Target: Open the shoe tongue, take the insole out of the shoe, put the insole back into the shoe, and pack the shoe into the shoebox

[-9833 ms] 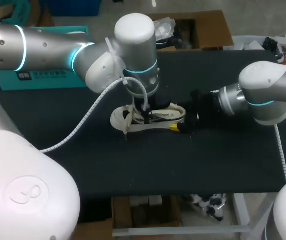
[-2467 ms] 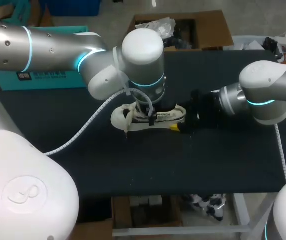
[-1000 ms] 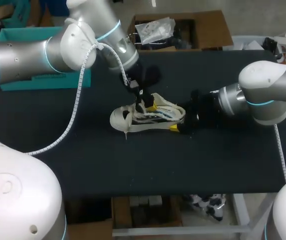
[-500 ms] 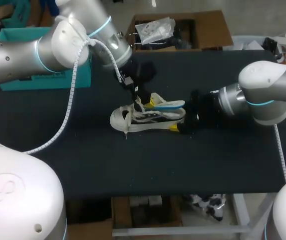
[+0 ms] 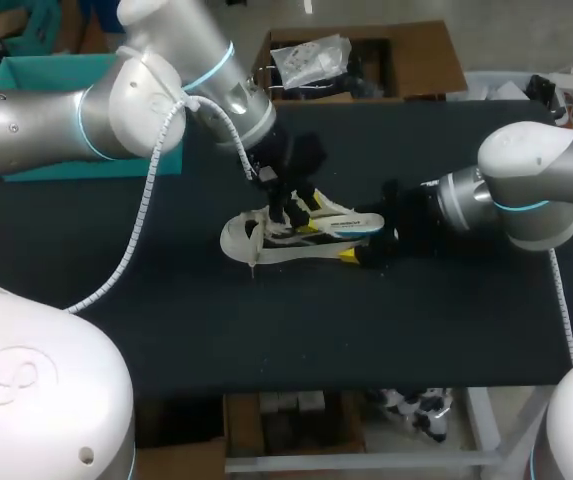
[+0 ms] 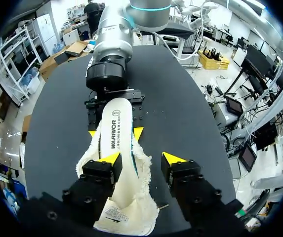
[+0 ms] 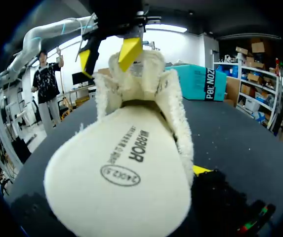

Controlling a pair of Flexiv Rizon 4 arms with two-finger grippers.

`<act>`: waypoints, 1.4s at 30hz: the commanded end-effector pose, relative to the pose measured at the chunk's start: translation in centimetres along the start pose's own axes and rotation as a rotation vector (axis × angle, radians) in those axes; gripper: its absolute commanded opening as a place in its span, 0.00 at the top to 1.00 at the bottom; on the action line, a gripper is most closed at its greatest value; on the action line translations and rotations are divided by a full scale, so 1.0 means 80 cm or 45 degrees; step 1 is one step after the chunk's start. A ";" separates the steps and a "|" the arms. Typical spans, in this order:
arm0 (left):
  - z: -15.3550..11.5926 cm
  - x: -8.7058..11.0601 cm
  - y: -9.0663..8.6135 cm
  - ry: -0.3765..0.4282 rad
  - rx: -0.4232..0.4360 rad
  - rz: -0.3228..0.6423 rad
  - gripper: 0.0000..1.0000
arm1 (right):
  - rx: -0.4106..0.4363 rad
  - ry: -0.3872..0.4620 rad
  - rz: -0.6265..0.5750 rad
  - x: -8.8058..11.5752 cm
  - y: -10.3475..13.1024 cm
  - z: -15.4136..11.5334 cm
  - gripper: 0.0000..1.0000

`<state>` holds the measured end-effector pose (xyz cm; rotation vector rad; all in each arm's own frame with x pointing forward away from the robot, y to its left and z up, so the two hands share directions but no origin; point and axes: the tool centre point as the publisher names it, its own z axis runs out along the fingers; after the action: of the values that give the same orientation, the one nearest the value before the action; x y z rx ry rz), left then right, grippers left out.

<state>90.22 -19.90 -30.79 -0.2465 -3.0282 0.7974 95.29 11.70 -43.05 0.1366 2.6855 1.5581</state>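
White fleecy lining, cream insole: insole-out step, partly done as I read it. The shoe sits on its sole mid black surface, toe toward my left arm's side, heel toward my right arm. The insole sticks out of the opening and overhangs the heel, with its front end tucked down in the shoe in the left wrist view, so it isn't free. The left claw hangs just above the shoe opening with its fingers wide apart, gripping nothing. One yellow tip sits right against the insole edge, the other is over bare surface. The right claw is at the heel. In the left wrist view its two yellow tips flank the heel collar on both sides and look pressed into the fleece, so I take it as clamped on the shoe, bracing it. In the right wrist view the insole covers nearly everything and only one tip shows beside it. A teal box, probably the shoebox, sits at the far left corner, well apart from the shoe. Next move, my guess: the left claw needs to pinch the raised insole and draw it along the shoe's length toward the heel until the front end slips clear, while the right claw keeps the heel pinned. The insole is floppy, so a bad pinch could drag the shoe.
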 end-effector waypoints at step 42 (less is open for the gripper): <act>0.097 -0.023 -0.047 -0.502 -0.097 0.065 0.53 | -0.004 0.002 -0.001 -0.003 -0.006 0.004 1.00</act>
<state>91.18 -26.99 -35.18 -0.2016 -3.4120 0.8077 95.29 11.70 -43.06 0.1366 2.6855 1.5582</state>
